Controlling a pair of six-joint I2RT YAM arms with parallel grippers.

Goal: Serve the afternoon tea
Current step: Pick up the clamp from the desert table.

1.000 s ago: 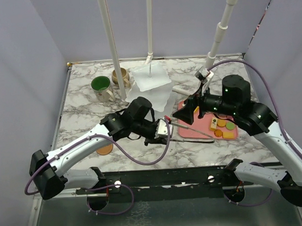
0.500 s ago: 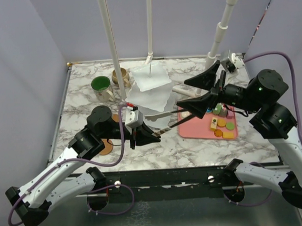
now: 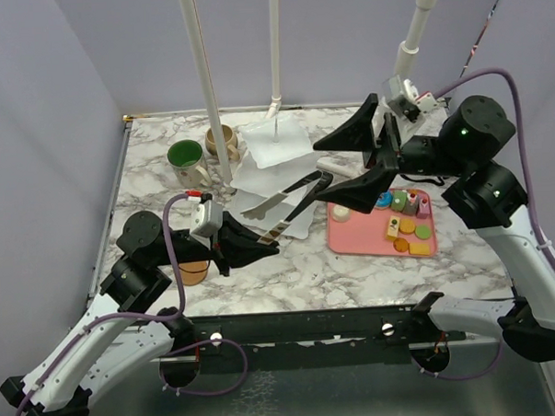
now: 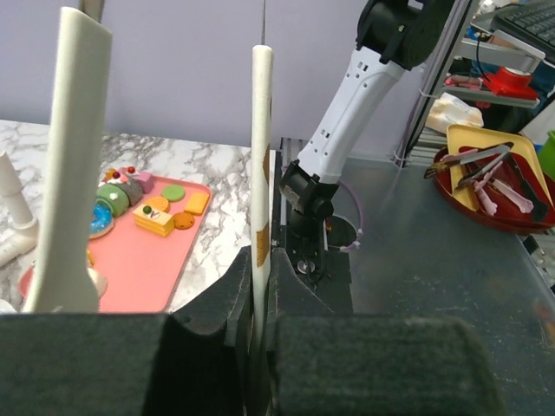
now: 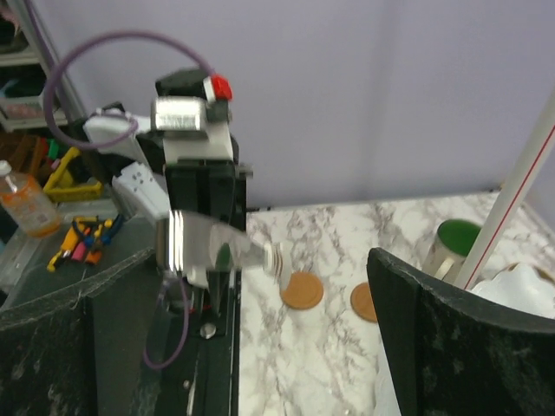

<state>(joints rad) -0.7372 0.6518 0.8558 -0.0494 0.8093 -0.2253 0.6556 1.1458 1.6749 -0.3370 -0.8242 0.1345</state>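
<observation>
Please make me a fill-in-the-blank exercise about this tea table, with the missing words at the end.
1. The left pincer is shut on the ____.
2. The right pincer is wide ____ and holds nothing.
3. The toy pastries lie on a tray of ____ colour.
4. In the top view, the green-lined mug stands to the ____ of the beige mug.
Missing words: tongs, open, pink, left.

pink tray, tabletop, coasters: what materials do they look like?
Pink tray: likely plastic, uniform matte pink, raised rim. Tabletop: marble or marble-print, white with grey veins. Coasters: perhaps cork or wood, flat matte brown.
</observation>
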